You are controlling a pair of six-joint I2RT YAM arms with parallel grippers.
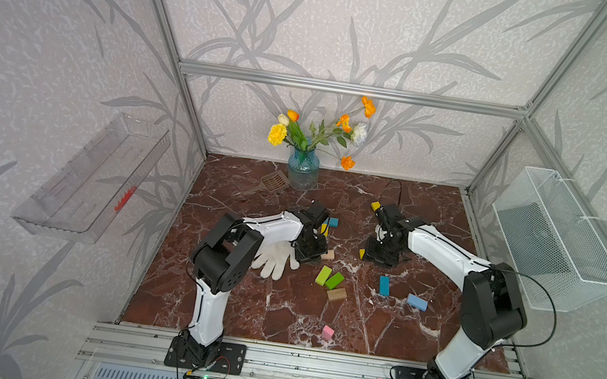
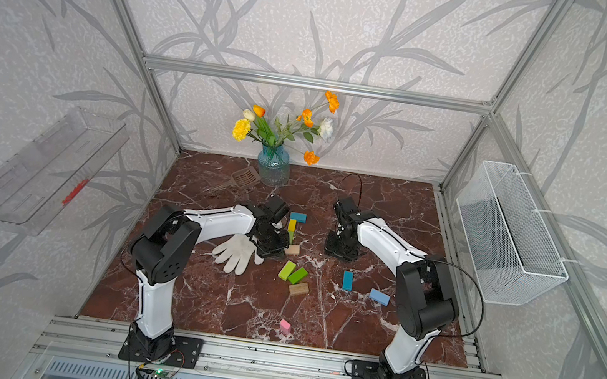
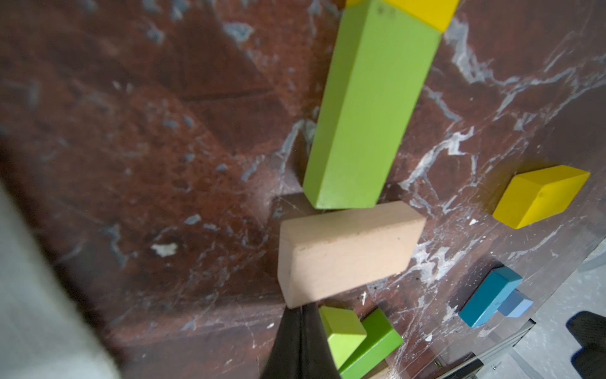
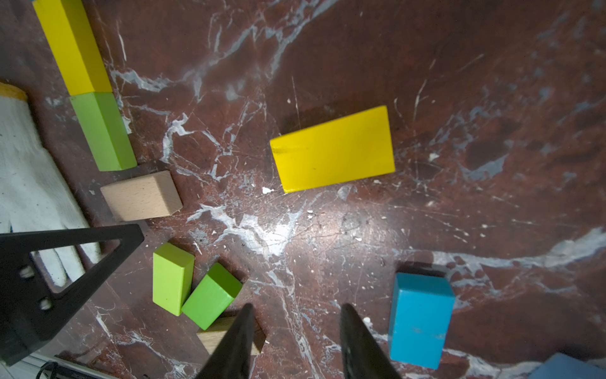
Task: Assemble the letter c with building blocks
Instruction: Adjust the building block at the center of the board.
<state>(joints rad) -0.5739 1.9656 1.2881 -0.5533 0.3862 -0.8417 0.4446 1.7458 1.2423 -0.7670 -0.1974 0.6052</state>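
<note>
A column of building blocks lies mid-table: blue [image 2: 298,217], yellow [image 2: 292,224], green [image 3: 370,108] and, crosswise at its near end, a plain wood block [image 3: 347,252]. My left gripper [image 3: 300,311] is shut and holds nothing, its tips against that wood block's near corner. My right gripper [image 4: 296,308] hangs open over bare table with nothing between its fingers. A loose yellow block [image 4: 333,149] lies flat ahead of it. Two green blocks [image 1: 323,275] [image 1: 334,280], a wood one [image 1: 336,294], a blue one [image 1: 384,285], a light blue one [image 1: 417,302] and a pink one [image 1: 328,332] lie scattered nearer the front.
A white knitted glove [image 1: 276,259] lies under the left arm, beside the column. A brown slotted spatula [image 1: 272,183] and a blue glass vase [image 1: 303,168] of flowers stand at the back. Another yellow block [image 1: 375,206] lies behind the right wrist.
</note>
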